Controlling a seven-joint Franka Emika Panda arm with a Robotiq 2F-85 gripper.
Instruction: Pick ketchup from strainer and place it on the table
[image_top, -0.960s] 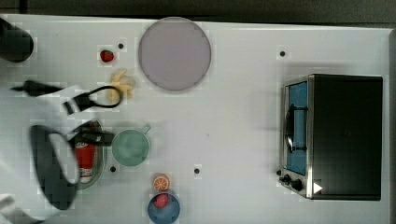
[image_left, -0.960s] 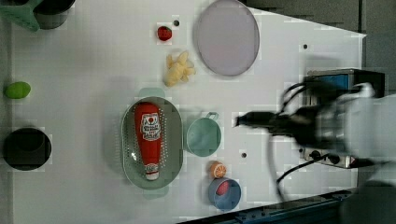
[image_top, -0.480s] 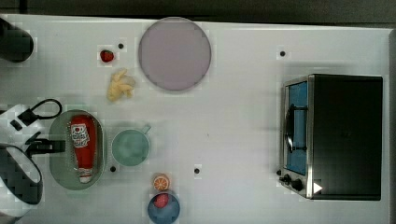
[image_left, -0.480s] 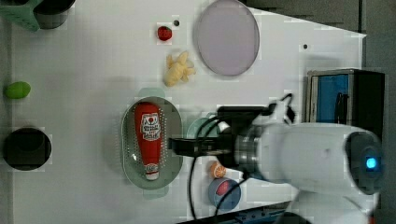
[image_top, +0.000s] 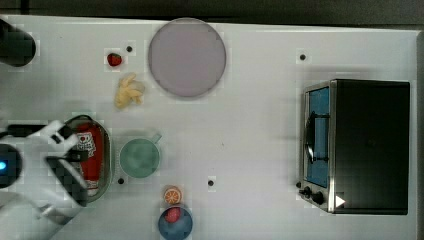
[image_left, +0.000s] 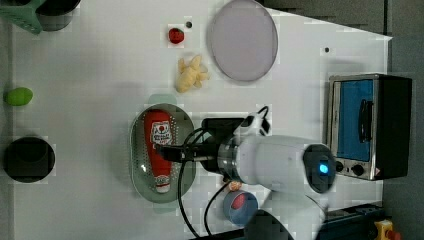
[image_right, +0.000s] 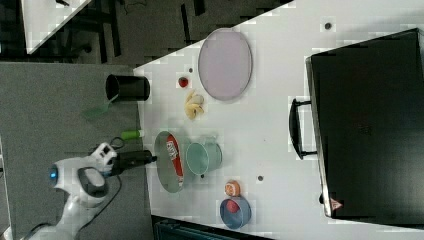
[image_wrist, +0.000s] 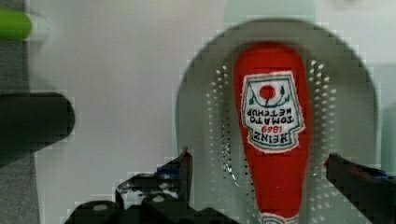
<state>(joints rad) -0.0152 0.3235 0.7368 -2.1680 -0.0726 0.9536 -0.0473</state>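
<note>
**Lighting and image quality**

Even, bright overhead light washes out the white table (image_top: 260, 150). Soft shadows pool beneath the toaster oven (image_top: 357, 145) and the arm. Blocky compression mottles all views. In the wrist view the ketchup (image_wrist: 273, 126) label is legible, while objects toward nine o'clock blur.

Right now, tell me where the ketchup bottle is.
The ketchup bottle lies inside the strainer, toward the left view's lower left, just left of the green cup, with the open gripper over it.
</note>
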